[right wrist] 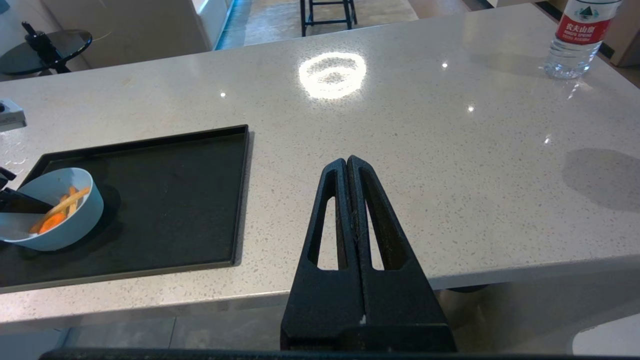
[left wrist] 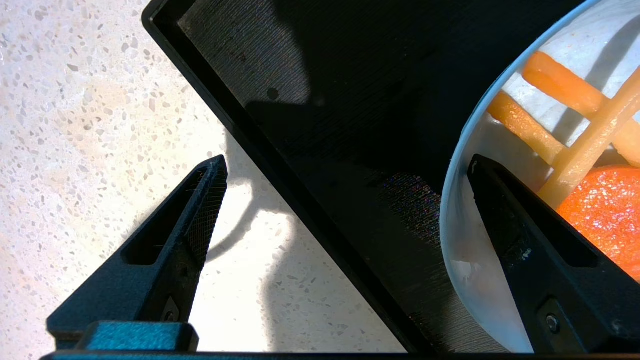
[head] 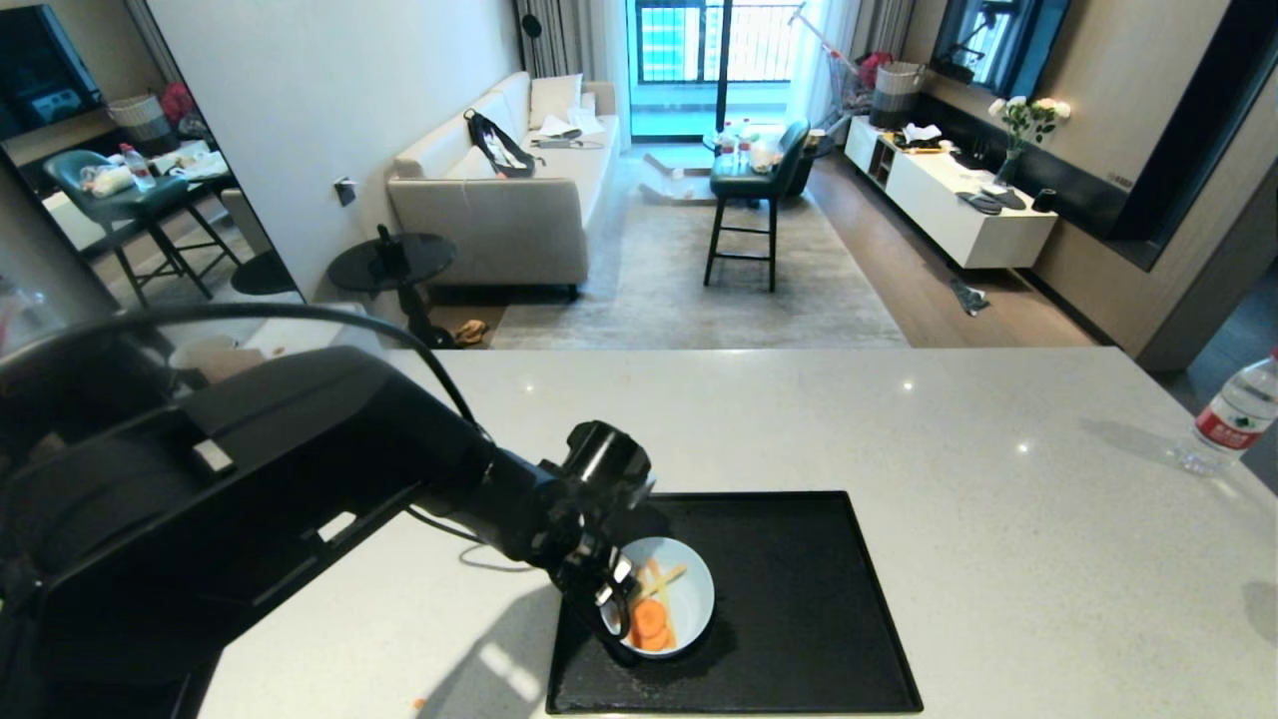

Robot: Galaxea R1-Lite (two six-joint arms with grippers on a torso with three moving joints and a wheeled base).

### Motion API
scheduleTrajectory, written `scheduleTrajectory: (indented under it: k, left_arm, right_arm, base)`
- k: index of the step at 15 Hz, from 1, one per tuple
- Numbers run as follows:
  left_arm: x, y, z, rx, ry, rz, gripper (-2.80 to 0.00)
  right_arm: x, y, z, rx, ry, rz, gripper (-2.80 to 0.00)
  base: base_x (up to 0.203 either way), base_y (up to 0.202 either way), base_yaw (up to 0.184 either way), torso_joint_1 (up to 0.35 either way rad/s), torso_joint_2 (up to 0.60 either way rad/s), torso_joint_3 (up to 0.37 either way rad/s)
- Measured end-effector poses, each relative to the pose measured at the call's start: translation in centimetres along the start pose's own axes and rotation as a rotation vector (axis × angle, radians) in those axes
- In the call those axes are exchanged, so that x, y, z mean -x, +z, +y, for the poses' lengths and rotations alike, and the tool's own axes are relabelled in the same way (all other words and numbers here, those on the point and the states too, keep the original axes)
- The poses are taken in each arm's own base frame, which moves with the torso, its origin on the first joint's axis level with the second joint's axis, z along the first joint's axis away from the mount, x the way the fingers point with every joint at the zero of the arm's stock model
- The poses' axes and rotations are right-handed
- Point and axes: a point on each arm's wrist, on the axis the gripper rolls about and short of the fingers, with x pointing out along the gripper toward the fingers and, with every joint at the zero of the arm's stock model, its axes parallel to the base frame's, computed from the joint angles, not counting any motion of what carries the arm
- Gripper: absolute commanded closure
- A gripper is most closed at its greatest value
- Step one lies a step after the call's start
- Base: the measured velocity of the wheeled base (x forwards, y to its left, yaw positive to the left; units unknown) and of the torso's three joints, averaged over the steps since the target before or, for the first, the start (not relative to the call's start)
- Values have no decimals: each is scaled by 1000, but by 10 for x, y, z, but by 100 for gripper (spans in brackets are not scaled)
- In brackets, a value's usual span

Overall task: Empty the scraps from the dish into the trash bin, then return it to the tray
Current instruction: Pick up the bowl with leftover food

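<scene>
- The tray lies flat on the pale speckled counter, near the robot's edge of it and a little right of centre in the head view.
- The dish sits upright on the tray, in the tray's left part near its left rim (the rest of the tray is bare black surface).
- The scraps lie inside the dish: orange carrot rounds toward the near side, a few pale-yellow sticks crossing above them.
- The left gripper reaches in from the left and hangs at the dish's left rim, pointing down.
- Its jaws stand wide apart and grip nothing: in the left wrist view one finger is inside the dish, right by the wall next to a carrot round, and the other finger is well outside, over the counter beyond the tray's rim.
- Whether the inner finger touches the dish wall cannot be told.
- In the right wrist view the dish looks slightly tilted, with the left gripper's finger entering it from the side.
- The right gripper hangs off the counter's near edge, well right of the tray, its two fingers pressed together with nothing between them.
- A water bottle with a red label stands at the counter's far right edge, well apart from the tray.
</scene>
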Motion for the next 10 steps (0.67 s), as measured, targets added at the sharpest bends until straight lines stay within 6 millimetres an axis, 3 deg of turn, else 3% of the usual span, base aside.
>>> scheduleTrajectory:
  k: [1,2,10]
  left_arm:
    - [0,0,1,0,0,1,-280]
    - [0,-1,1,0,1,2,0]
    - [8,0,9,14,7,-11,0]
  right_arm:
    - [0,0,0,0,0,0,0]
    - [0,0,0,0,-1,0,0]
    - [0,0,0,0,0,0,0]
  base:
    - [0,0,0,0,0,0]
    - [0,0,0,0,0,0]
    - [0,0,0,0,0,0]
